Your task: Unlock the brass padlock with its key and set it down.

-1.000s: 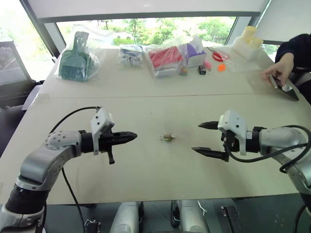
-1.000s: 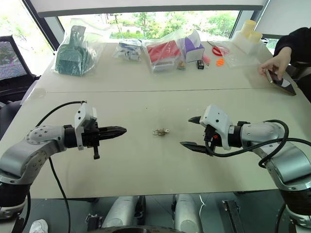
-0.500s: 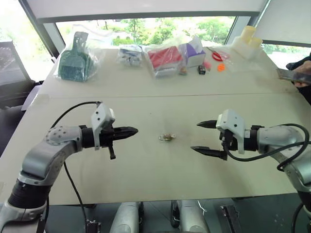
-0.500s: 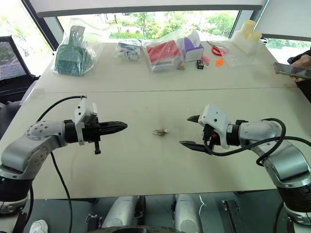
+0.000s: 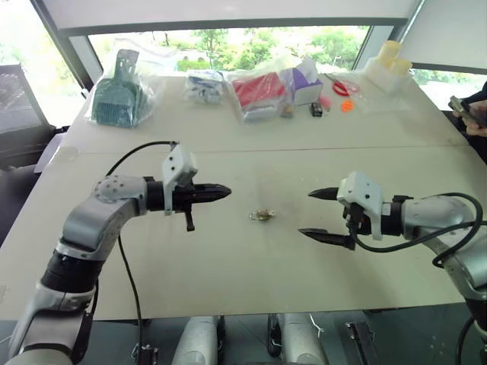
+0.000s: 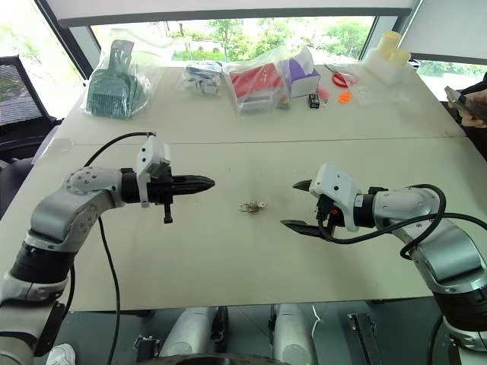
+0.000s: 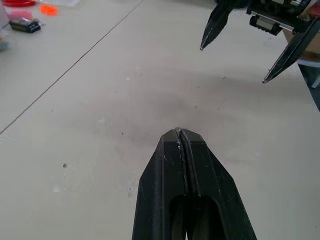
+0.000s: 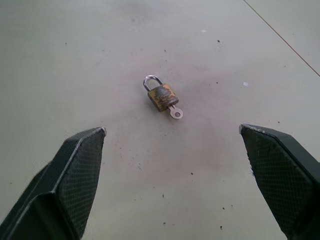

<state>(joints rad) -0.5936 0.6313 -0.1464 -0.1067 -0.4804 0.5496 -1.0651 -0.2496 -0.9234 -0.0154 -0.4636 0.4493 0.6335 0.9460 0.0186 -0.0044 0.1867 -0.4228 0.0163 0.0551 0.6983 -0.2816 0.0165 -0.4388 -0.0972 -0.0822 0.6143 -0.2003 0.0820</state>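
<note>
The small brass padlock (image 8: 161,96), a yellow-gold body with a silvery shackle arched over one end, lies flat on the pale beige table (image 5: 228,266), between the two pincers and touched by neither; a small silvery key (image 8: 175,112) sticks out of the end of the body opposite the shackle, and the shackle looks seated in the body.

The left gripper (image 5: 222,192) has its two black fingers pressed together into a single point with nothing between them; it hangs above the table and points across toward the right gripper, with the padlock lying ahead of its tip and a little toward the robot, near but apart from it.

The right gripper (image 5: 319,214) holds its two black fingers spread wide and empty; it points toward the padlock, which sits ahead of the open gap, roughly centred between the fingertips (image 8: 82,160) yet clear of them.

Well beyond both pincers, along the far edge of the table, lie a clear plastic bag with a green dustpan (image 5: 118,91), a clear bag with something red (image 5: 259,91) and a purple and white box (image 5: 304,80); at the far right corner a person's hand (image 5: 475,118) holds a dark phone.
</note>
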